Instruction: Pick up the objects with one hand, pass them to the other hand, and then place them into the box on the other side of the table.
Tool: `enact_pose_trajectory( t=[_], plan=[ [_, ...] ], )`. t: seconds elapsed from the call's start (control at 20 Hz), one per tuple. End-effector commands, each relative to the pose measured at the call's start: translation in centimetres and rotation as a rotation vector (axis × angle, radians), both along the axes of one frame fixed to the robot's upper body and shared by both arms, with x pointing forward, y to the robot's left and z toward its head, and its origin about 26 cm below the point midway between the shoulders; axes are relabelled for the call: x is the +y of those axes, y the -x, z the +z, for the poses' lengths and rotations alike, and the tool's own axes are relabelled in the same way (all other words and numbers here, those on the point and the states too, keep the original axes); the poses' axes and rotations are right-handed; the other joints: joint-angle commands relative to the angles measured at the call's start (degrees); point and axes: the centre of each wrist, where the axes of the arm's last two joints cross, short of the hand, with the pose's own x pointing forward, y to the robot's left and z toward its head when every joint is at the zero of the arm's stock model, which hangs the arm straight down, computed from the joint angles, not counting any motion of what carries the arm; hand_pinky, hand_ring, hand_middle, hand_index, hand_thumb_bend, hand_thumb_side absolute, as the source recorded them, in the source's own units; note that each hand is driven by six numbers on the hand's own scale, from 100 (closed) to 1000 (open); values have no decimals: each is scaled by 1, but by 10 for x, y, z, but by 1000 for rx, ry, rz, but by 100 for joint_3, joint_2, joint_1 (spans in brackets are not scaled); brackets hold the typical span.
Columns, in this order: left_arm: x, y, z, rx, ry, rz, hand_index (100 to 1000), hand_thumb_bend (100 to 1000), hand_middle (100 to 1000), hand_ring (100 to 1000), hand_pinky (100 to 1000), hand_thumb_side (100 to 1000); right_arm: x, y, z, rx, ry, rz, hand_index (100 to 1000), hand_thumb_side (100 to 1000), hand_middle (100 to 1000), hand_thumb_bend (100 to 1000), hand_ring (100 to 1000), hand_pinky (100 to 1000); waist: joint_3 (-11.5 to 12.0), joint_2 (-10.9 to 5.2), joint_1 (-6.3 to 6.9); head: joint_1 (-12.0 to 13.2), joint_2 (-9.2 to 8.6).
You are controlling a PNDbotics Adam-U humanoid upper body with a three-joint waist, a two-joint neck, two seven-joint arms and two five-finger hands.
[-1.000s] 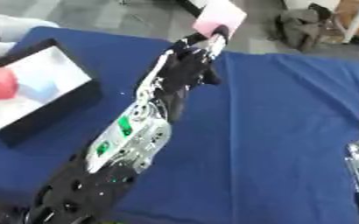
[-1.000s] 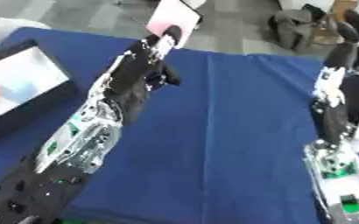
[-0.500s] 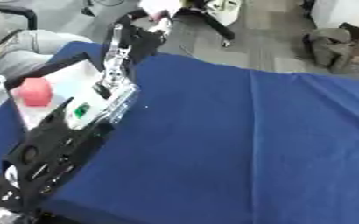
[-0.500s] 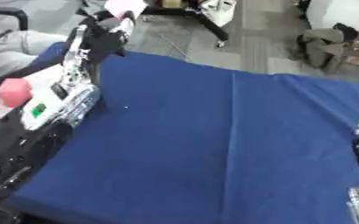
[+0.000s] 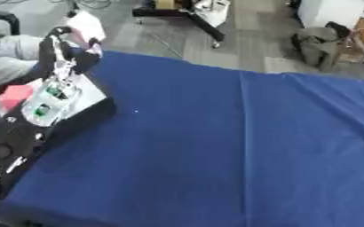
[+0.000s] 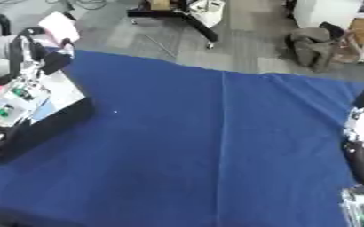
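While the left hand (image 5: 65,42) stays curled round a small pale pink thing (image 5: 85,25), it now hangs over the far end of the box (image 5: 92,111) on the left side of the blue table (image 5: 216,146). A second ago that arm stretched up the middle of the cloth, with the pink thing held high near the far edge. Now the arm has swung over to the left. The head has turned too, so the whole picture has shifted, and not all of that change is the arm moving.

Inside the box a red thing (image 5: 13,95) lies on the white floor, partly hidden behind the arm.

At the right edge of the right eye view, part of the right arm (image 6: 362,146) shows, black with a white patch. Its hand is wide open.

This looks like the last step: the pink thing has been passed over and only needs to come down and be let go. It is still up above the box, not inside it yet
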Motion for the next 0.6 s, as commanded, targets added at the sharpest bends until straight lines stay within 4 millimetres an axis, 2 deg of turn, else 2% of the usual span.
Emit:
enact_pose_trajectory(
  t=[0.05,0.1,0.15,0.2,0.25,0.35,0.6],
  plan=[
    [41,-3,1,53,-138,162,356,283,253,398,501,211,0,0,2,-9,5,0,913,497,840,100,816,803,-23,-90,17,-96,-63],
    [48,-3,-3,89,-164,191,376,364,276,426,525,244,0,0,2,-8,5,0,913,498,840,100,816,803,-31,-91,17,-121,-66],
    [54,-2,-7,127,-190,212,452,565,354,491,584,307,0,0,2,-7,5,0,913,498,839,100,816,803,-38,-91,18,-144,-71],
    [59,-2,-10,174,-224,220,575,797,477,562,628,395,0,-1,2,-6,4,0,913,498,839,100,816,803,-46,-89,19,-168,-77],
    [62,-1,-11,219,-253,218,666,1000,556,617,661,450,0,-1,2,-5,4,1,913,498,839,100,816,804,-50,-85,20,-193,-84],
    [66,-1,-9,283,-291,209,834,1000,713,738,749,529,1,-1,2,-3,2,1,913,497,839,100,816,804,-58,-77,20,-229,-105],
    [66,-2,10,292,-333,202,877,1000,762,779,786,542,1,-2,2,-4,1,0,913,500,839,100,816,804,-65,-55,26,-270,-170]
  ],
)
